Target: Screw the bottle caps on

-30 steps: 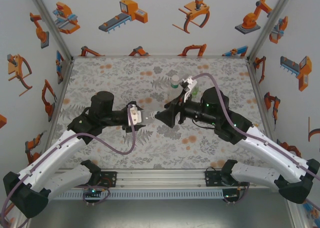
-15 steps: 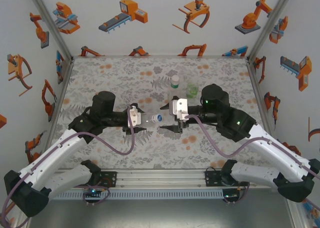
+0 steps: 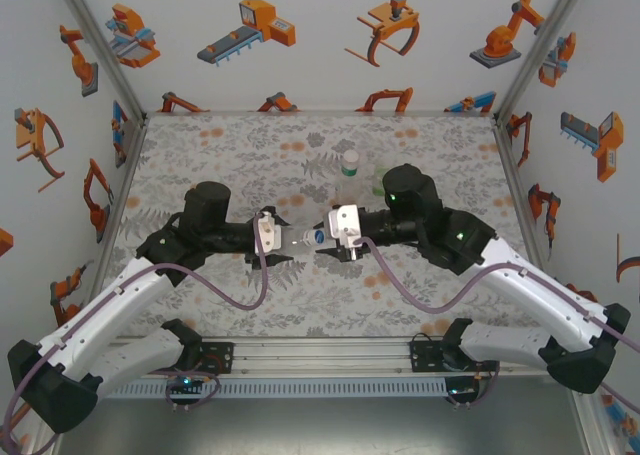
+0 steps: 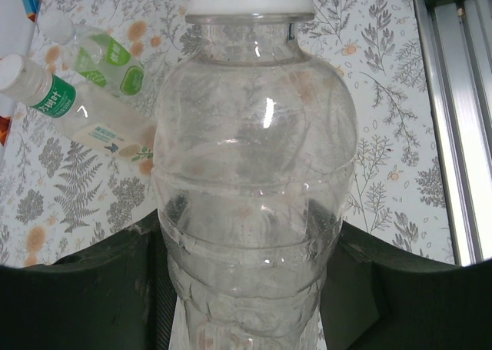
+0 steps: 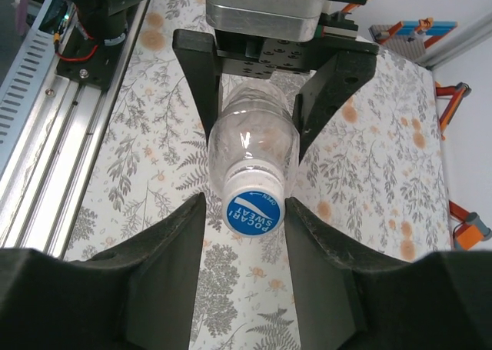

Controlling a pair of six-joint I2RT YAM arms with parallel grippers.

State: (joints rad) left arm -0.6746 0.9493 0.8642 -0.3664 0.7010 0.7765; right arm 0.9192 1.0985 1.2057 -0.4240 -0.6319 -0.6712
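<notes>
Forearm shells (image 3: 120, 300): white, smooth, rounded.
Joints (image 3: 208, 203): black housings, green light on right one.
Cables (image 3: 265, 275): purple, looped.
Motor block (image 5: 265, 8): bare aluminium.
Right gripper fingers (image 5: 165, 281): matte black.

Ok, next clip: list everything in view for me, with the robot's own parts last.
clear bottle: one, colourless, held level above the table's middle.
blue cap: one, blue top, sitting on that bottle's neck.
white-capped bottle: one, colourless with a green label, far middle of the table.
green-tinted bottle: one, green, right beside the white-capped bottle.
table: one, grey floral covering.
walls: white with orange robot pictures, on three sides.
rail: one, aluminium, near edge.
left end effector: one, black, clamped on the clear bottle's body.
right end effector: one, black, fingers either side of the blue cap, a gap on one side.
</notes>
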